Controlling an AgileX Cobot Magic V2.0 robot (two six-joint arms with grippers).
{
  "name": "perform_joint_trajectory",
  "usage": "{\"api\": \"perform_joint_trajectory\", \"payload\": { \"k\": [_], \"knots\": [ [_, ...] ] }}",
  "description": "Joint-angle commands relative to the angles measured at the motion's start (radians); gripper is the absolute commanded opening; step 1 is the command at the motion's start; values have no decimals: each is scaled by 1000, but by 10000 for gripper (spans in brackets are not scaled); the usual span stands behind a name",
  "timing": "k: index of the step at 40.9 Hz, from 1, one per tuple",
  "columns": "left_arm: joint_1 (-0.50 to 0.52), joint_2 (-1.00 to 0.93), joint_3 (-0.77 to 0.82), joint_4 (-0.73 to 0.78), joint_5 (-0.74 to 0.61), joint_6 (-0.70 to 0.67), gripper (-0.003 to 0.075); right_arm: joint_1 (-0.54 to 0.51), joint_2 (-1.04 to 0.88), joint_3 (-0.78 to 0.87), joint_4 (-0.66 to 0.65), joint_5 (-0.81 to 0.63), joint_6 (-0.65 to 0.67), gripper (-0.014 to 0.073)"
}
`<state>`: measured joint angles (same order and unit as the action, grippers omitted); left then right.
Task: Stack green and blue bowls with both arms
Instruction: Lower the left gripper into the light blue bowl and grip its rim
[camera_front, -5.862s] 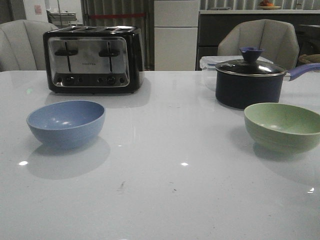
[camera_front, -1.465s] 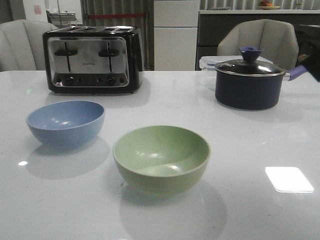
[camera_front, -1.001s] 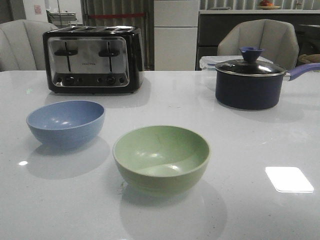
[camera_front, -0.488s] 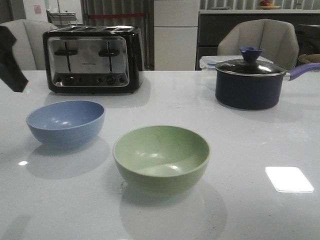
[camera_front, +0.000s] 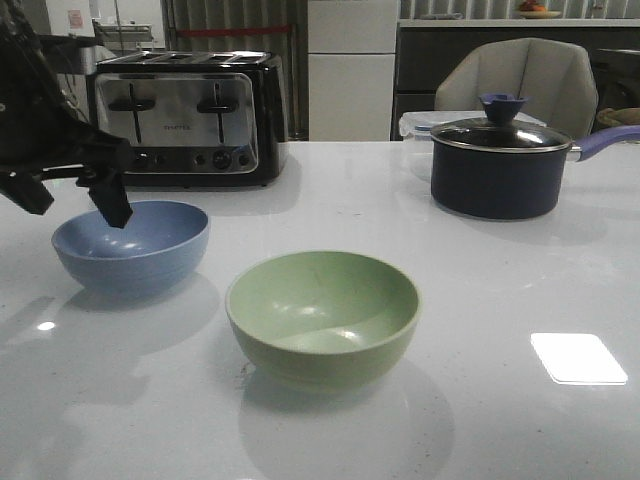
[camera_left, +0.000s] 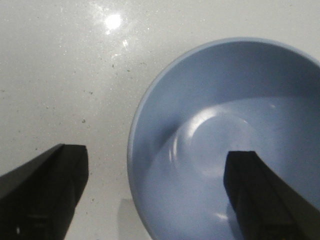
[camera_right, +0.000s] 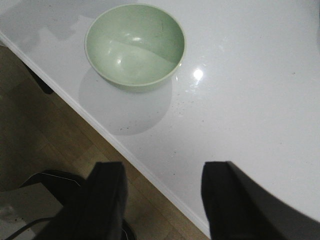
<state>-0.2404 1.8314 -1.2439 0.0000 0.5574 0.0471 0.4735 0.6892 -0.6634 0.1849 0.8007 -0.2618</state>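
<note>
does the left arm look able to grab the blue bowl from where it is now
Probably yes. The left gripper is open and straddles the near rim of the blue bowl, one finger outside over the table, the other inside. Nothing lies between them. The green bowl stands apart.

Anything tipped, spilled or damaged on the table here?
Nothing stands out. The blue bowl and green bowl both sit upright and empty, apart from each other; the left claw straddles the blue bowl's rim, open.
</note>
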Motion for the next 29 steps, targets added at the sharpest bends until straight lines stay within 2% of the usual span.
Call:
{"api": "perform_joint_trajectory", "payload": {
  "k": [1, 8, 11, 23, 28, 29],
  "knots": [
    [-3, 2, -59, 27, -46, -3, 603, 0, -2, -25, 12, -52, 1, 457],
    [-3, 46, -82, 27, -50, -3, 583, 0, -2, -25, 12, -52, 1, 457],
    [-3, 54, -82, 27, -50, -3, 522, 0, -2, -25, 12, -52, 1, 457],
    [-3, 54, -82, 27, -21, -3, 190, 0, -2, -25, 12, -52, 1, 457],
    [-3, 32, -82, 27, 12, -3, 92, 0, -2, -25, 12, -52, 1, 457],
    [-3, 22, -82, 27, 19, -3, 94, 0, -2, -25, 12, -52, 1, 457]
  ]
}}
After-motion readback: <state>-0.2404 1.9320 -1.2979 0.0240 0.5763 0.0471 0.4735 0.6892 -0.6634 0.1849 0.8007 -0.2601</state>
